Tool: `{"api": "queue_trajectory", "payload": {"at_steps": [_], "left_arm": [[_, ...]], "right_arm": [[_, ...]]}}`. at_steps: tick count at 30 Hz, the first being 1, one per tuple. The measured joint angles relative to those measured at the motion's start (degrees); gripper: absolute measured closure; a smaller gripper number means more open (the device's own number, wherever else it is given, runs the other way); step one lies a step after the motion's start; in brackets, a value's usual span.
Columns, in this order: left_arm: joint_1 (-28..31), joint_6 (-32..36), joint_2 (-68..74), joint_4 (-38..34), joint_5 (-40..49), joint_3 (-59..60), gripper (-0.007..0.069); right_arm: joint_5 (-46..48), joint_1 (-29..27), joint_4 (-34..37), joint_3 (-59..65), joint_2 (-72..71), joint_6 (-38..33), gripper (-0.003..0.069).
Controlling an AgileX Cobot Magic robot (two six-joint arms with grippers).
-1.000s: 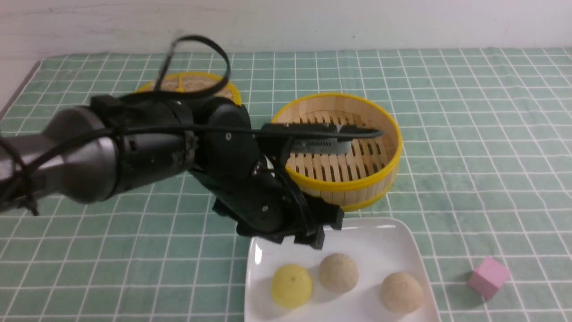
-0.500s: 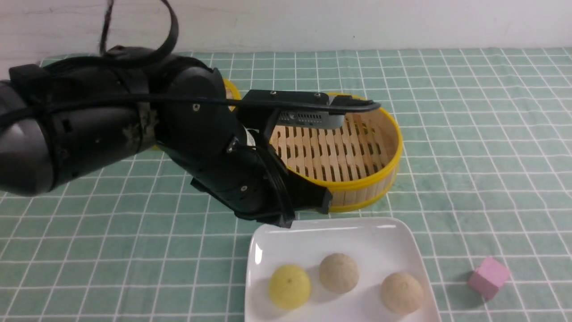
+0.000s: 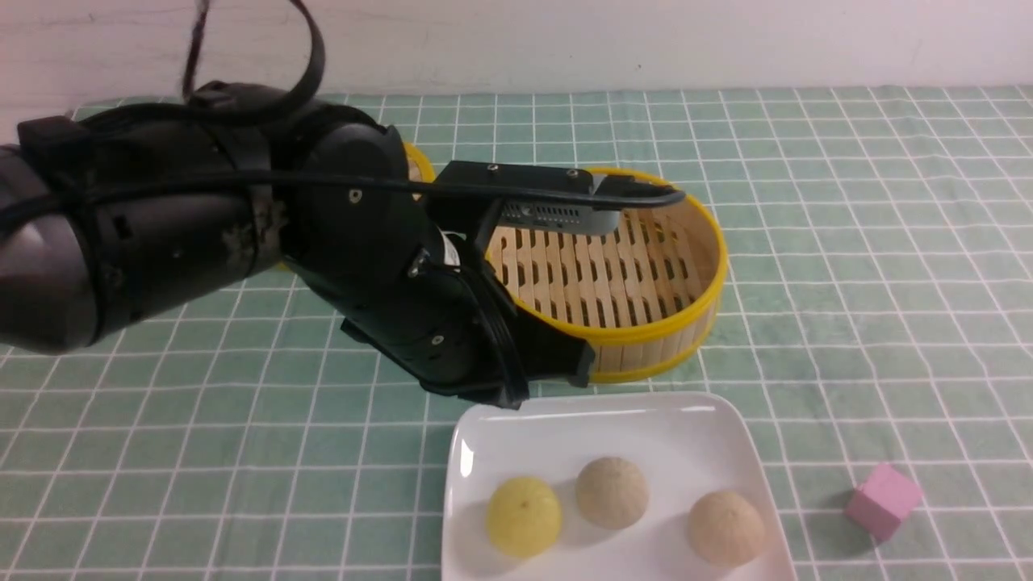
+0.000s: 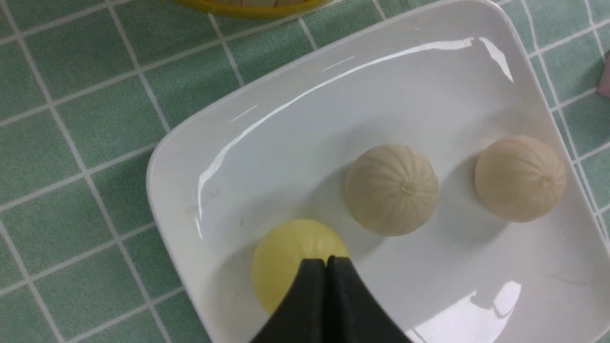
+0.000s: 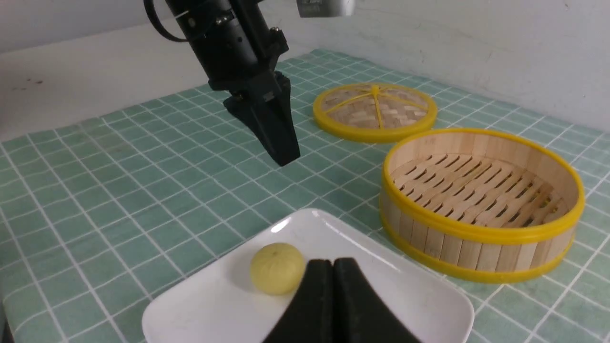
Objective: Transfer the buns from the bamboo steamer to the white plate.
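Observation:
The white plate (image 3: 646, 436) near the front edge carries the pale yellow bun (image 3: 523, 516) and the cream-beige bun (image 3: 726, 528), with a duller grey-tan bun (image 3: 612, 492) between them. Behind it the bamboo steamer (image 3: 694, 315) stands with nothing on its slatted floor. My left gripper (image 3: 577, 371) hangs shut and empty above the plate's far left corner, between plate and steamer. In the left wrist view its tips (image 4: 326, 261) overlap the yellow bun (image 4: 281, 257) on the plate (image 4: 333, 119). My right gripper (image 5: 332, 262) is shut on nothing, held well above the table, out of the front view.
A flat woven lid (image 5: 375, 110) with yellow spokes lies behind the steamer (image 5: 476, 233), mostly hidden by my left arm in the front view. A pink cube (image 3: 881, 499) sits on the green checked cloth to the right of the plate.
My left gripper has closed and lifted up and away from the plate, its arm swinging higher. Over the last half second it barely moved. The buns stay on the plate.

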Motion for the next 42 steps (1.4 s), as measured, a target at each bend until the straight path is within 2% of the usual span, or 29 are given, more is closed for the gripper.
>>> {"api": "queue_trajectory", "payload": {"at_steps": [7, 12, 35, 39, 42], "left_arm": [[0.0, 0.0, 0.0, 0.0, 0.0, 0.0, 0.0615], [0.0, 0.0, 0.0, -0.2, 0.1, 0.0, 0.0612], [0.0, 0.0, 0.0, -0.2, 1.3, 0.0, 0.0594], [0.0, 0.0, 0.0, -0.1, 1.3, 0.0, 0.0592], [0.0, 0.0, 0.0, 0.2, 1.3, 0.0, 0.0592]], "right_arm": [[-10.9, 0.0, -3.2, 5.4, 0.0, 0.5, 0.0667], [-14.5, 0.0, -3.3, 7.2, 0.0, 0.9, 0.0664], [-15.7, -0.1, -4.5, 7.9, -1.1, 0.9, 0.0655], [-15.8, -3.7, -9.0, 9.9, -3.2, 0.9, 0.0652], [-15.7, -13.1, -20.6, 14.4, -5.3, 0.9, 0.0647]]}}
